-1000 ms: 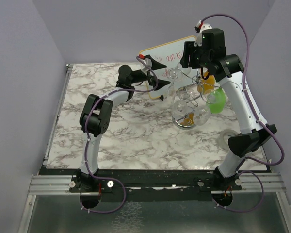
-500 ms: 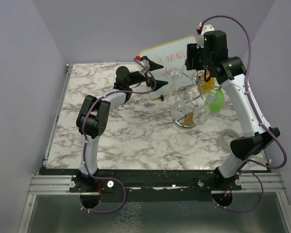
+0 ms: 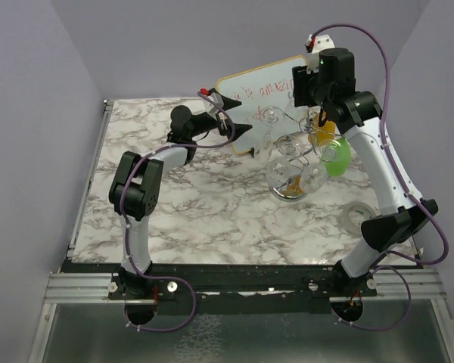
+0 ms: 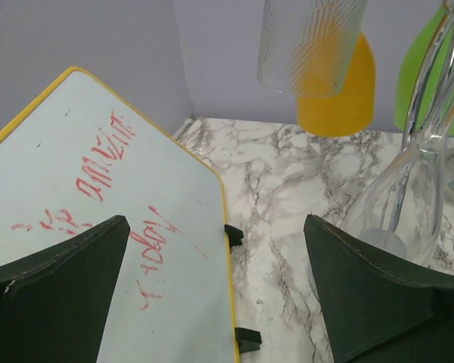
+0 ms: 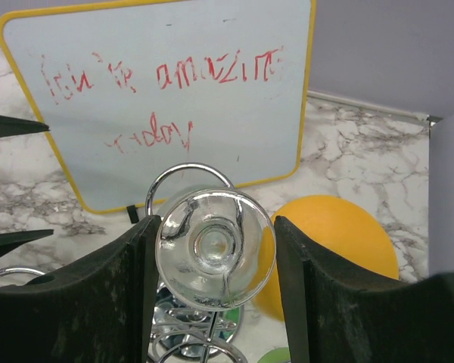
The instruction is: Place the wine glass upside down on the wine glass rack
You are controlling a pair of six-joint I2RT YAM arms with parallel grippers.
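My right gripper [image 5: 216, 227] [image 3: 315, 113] points mostly sideways over the rack, shut on the round foot of a clear wine glass [image 5: 216, 246], whose bowl hangs below, hidden. The silver wire wine glass rack [image 3: 291, 150] stands right under it; one looped arm [image 5: 188, 175] and the shiny disc base [image 3: 290, 187] show. A second clear glass [image 3: 269, 119] [image 4: 408, 189] hangs bowl-down on the rack's left side. My left gripper [image 3: 238, 113] [image 4: 216, 227] is open and holds nothing, left of the rack and in front of the whiteboard.
A tilted whiteboard [image 3: 257, 94] [image 5: 174, 98] with red writing stands behind the rack. An orange rounded thing [image 5: 340, 242] [image 4: 337, 98] and a green one [image 3: 337, 159] sit just right of the rack. A pale ring [image 3: 357, 215] lies near the right arm.
The left arm has drawn back to the left, away from the rack, jaws still open. The right gripper has shifted slightly with the glass still in it.
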